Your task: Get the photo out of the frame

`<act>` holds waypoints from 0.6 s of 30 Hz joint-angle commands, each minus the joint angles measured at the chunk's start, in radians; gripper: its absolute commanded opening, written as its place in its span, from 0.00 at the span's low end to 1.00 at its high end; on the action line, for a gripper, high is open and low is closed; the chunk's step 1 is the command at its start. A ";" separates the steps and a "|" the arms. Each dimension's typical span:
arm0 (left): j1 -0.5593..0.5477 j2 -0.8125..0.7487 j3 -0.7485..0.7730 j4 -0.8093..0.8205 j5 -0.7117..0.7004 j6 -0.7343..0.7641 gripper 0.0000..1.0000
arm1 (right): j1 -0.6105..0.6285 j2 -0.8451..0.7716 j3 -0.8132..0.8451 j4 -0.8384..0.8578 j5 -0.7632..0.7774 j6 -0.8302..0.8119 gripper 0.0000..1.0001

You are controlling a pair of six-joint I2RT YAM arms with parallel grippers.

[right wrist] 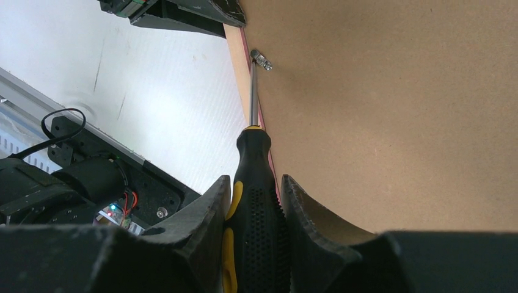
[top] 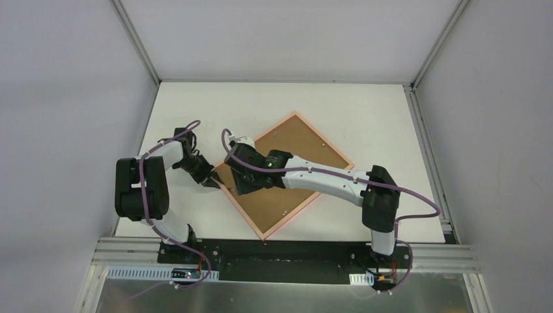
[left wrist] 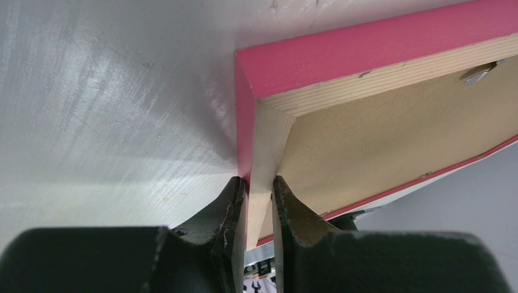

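Your left gripper (left wrist: 259, 189) pinches a corner of the frame (left wrist: 379, 46); your right gripper (right wrist: 255, 182) clamps a screwdriver (right wrist: 250, 149), tip at a metal clip (right wrist: 261, 60) on the backing (right wrist: 379, 110). The frame lies face down on the table (top: 365, 111), photo hidden

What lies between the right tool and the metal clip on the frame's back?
A screwdriver: the right tool clamps its handle, and its shaft runs up to the clip by the frame edge. The right wrist view shows it.
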 commanded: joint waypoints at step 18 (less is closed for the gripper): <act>-0.005 0.039 -0.050 -0.031 -0.070 0.024 0.00 | -0.001 0.054 0.131 -0.042 0.109 -0.051 0.00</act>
